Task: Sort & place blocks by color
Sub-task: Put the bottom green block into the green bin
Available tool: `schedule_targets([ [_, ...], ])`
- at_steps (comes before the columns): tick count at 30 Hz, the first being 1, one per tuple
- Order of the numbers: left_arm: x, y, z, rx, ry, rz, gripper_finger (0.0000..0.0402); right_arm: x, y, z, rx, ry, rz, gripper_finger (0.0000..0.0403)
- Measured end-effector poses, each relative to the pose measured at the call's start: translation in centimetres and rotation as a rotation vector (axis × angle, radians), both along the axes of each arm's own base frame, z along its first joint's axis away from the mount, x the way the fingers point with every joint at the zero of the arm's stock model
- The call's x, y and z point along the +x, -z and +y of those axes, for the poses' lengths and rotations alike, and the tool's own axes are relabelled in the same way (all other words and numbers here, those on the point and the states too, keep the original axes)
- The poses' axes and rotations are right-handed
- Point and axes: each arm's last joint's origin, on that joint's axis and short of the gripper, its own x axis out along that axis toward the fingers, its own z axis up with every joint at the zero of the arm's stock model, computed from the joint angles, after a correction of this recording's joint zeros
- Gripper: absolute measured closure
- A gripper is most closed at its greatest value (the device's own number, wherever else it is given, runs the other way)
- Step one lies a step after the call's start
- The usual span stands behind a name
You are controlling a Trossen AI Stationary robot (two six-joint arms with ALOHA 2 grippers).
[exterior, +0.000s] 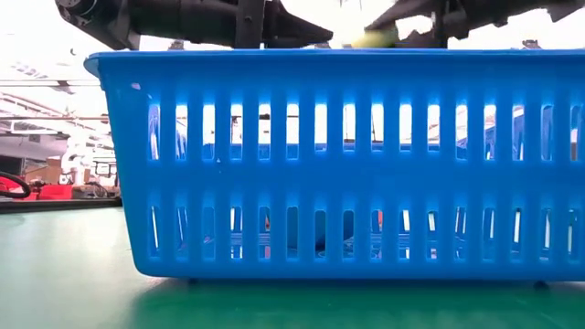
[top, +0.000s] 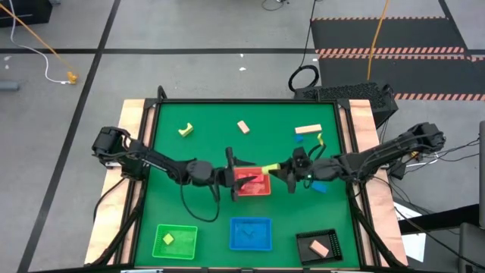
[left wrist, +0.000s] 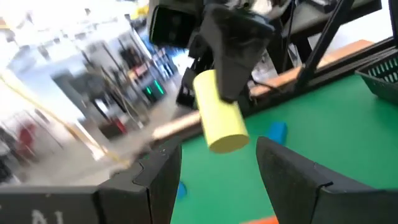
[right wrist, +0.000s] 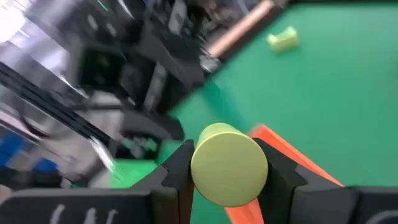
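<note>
1. Right gripper [right wrist: 229, 180] over the table's middle, clamped on a yellow cylinder [right wrist: 229, 163], held above the red tray [top: 254, 184] at its right edge.
2. Left gripper [left wrist: 217, 165] faces it from the tray's left side, fingers spread, nothing between them (cylinder sits just ahead of them in the left wrist view).
3. Surface: green mat [top: 212, 144] with tan board edges; grey floor with dark tape lines and striped mats beyond.
4. Front row: green tray [top: 175, 240] with a yellow block inside, blue tray [top: 251, 233], black tray [top: 320, 246] with a tan block.
5. Loose pieces: yellow arch [top: 186, 130], tan block [top: 243, 127], tan bar [top: 308, 130], blue block [top: 320, 186] under the right arm.
6. Low view almost filled by the blue tray's slotted wall; arms cut off at top. Room in both wrist views blurred.
</note>
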Motion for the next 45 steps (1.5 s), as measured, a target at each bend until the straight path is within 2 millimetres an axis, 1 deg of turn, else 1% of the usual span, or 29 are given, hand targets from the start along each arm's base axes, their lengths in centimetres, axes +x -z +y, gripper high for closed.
schedule_targets([
  [6, -0.1, -1.1, -0.3, 0.056, 0.006, -0.099, 0.0192, 1.2, -1.4, 0.3, -0.019, -0.057, -0.205, 0.0295],
  [12, 0.2, -2.1, -0.7, 0.111, 0.010, -0.128, 0.0192, 2.3, -0.9, -0.1, -0.025, -0.044, -0.245, 0.0295],
  [14, 0.5, -2.4, -0.7, 0.115, 0.008, -0.133, 0.0192, 2.7, -0.7, -0.1, -0.025, -0.065, -0.268, 0.0295],
  [18, 1.0, -2.8, -0.5, 0.116, 0.002, -0.099, 0.0192, 3.6, -0.4, -0.1, -0.009, -0.111, -0.331, 0.0295],
  [21, 1.2, -2.6, -0.5, 0.110, -0.003, -0.056, 0.0193, 3.9, -0.1, -0.1, -0.010, -0.115, -0.345, 0.0295],
  [24, 1.2, -2.5, -0.5, 0.094, -0.002, -0.045, 0.0211, 4.1, 0.1, -0.1, -0.014, -0.115, -0.342, 0.0295],
  [28, 1.2, -2.8, -0.6, 0.072, -0.004, -0.077, 0.0271, 4.1, 0.1, -0.1, -0.014, -0.115, -0.343, 0.0295],
  [33, 1.2, -2.8, -0.6, 0.043, -0.004, -0.082, 0.0274, 4.1, 0.1, -0.1, -0.003, -0.113, -0.342, 0.0293],
  [35, 1.2, -2.8, -0.6, 0.031, 0.000, -0.080, 0.0274, 4.1, 0.2, -0.1, -0.006, -0.115, -0.331, 0.0269],
  [40, 1.1, -2.8, -1.2, -0.003, 0.016, -0.083, 0.0274, 4.0, 0.1, -0.6, -0.109, -0.112, -0.305, 0.0153],
  [42, 1.1, -2.6, -1.4, -0.019, 0.011, -0.069, 0.0274, 3.8, -0.1, -1.1, -0.139, -0.100, -0.292, 0.0115],
  [45, 0.9, -2.2, -1.8, -0.038, -0.036, -0.032, 0.0274, 3.2, -0.4, -1.7, -0.163, -0.087, -0.230, 0.0070],
])
